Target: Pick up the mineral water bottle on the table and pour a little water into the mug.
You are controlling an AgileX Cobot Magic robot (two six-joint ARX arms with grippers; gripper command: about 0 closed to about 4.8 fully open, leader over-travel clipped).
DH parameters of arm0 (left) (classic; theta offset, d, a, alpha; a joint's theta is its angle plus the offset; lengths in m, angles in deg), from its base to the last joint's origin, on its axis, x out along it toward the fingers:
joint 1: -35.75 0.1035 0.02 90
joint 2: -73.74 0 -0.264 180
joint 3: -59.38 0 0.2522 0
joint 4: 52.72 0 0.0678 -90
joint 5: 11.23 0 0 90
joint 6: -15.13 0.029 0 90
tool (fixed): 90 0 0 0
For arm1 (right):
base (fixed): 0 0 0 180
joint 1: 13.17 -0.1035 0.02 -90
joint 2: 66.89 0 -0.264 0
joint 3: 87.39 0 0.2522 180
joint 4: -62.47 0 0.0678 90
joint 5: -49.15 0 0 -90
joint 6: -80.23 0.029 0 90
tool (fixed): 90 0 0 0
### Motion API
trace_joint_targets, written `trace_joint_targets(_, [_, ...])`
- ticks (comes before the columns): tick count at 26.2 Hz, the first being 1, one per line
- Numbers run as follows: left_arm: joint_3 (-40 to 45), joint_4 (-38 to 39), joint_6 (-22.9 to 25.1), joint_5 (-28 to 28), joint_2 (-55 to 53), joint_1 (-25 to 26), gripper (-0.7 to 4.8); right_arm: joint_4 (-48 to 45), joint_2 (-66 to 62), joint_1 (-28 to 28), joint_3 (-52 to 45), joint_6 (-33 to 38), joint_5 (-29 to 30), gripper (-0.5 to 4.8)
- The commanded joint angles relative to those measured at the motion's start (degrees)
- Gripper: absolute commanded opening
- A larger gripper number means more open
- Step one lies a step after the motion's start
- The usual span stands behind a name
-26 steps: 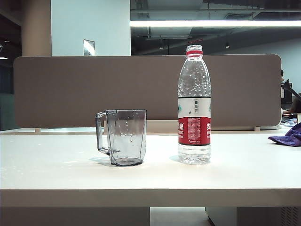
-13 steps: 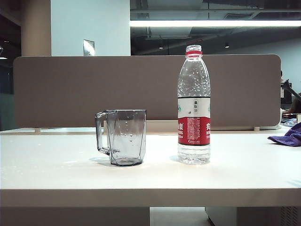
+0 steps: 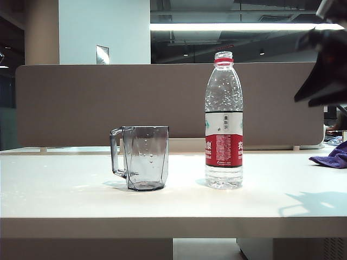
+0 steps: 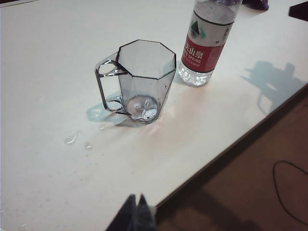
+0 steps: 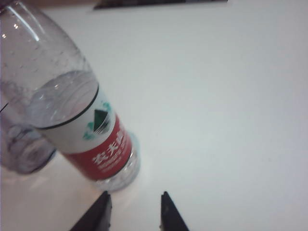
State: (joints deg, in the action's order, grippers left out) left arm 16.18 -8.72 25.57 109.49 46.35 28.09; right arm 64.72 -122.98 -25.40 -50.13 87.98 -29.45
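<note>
Office backdrop under strip lighting

A brown partition panel (image 3: 162, 103) is seen behind; a ceiling strip light (image 3: 233, 26) is lit above.

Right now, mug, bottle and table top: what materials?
Mug: looks like hard clear plastic, smoky grey, glossy; faceted walls, see-through.
Mineral water bottle: thin clear plastic, shiny; ribbed base, printed red-and-white film label.
Table: probably white laminate, semi-matte; it shows soft shadows and spilled droplets. Both grippers hang clear of them.

Probably an open-plan office: white desk (image 3: 162, 200), grey divider screen (image 3: 108, 103), strip ceiling light (image 3: 233, 26)
</note>
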Motion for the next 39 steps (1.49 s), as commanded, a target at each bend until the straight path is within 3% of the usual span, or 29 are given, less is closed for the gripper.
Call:
trace_joint_targets(1, [-0.1,-0.7,-0.4,0.1,0.0,0.0,-0.05,-21.3,-6.7,-0.9,-4.8,0.2,-0.8,1.53])
trace_joint_targets(3, [-0.1,-0.7,-0.4,0.2,0.0,0.0,-0.05,-24.6,-12.4,-2.4,-5.5,-0.1,-0.8,2.10])
trace_joint_targets(7, [-0.1,-0.7,-0.4,0.1,0.0,0.0,-0.05,-29.8,-20.5,-6.8,-5.5,-6.1,-1.8,2.42])
trace_joint_targets(11, [-0.1,-0.7,-0.4,0.1,0.0,0.0,-0.05,-37.3,-26.1,-11.6,-5.5,-9.6,-6.3,2.89])
trace_joint_targets(13, [-0.1,-0.7,-0.4,0.1,0.0,0.0,-0.05,-39.2,-27.1,-13.1,-5.5,-9.6,-8.8,3.51])
trace_joint_targets(15, [-0.1,-0.7,-0.4,0.1,0.0,0.0,-0.05,-39.5,-27.4,-14.2,-5.5,-9.6,-10.8,4.63])
trace_joint_targets(16, [-0.1,-0.7,-0.4,0.1,0.0,0.0,-0.05,-39.4,-27.4,-14.3,-5.5,-9.5,-11.3,4.79])
trace_joint_targets(22, [-0.1,-0.7,-0.4,0.1,0.0,0.0,-0.05,-38.9,-27.6,-14.3,-5.8,-9.5,-11.3,4.79])
trace_joint_targets(28, [-0.1,-0.7,-0.4,0.1,0.0,0.0,-0.05,-47.1,-32.6,-14.3,-5.8,-7.6,-9.8,4.79])
trace_joint_targets(32, [-0.1,-0.7,-0.4,0.1,0.0,0.0,-0.05,-57.6,-38.8,-14.3,-5.6,-5.7,-9.7,4.79])
trace_joint_targets(39, [-0.1,-0.7,-0.4,0.2,0.0,0.0,-0.05,-62.4,-44.3,-14.3,-3.3,-2.7,-8.6,4.79])
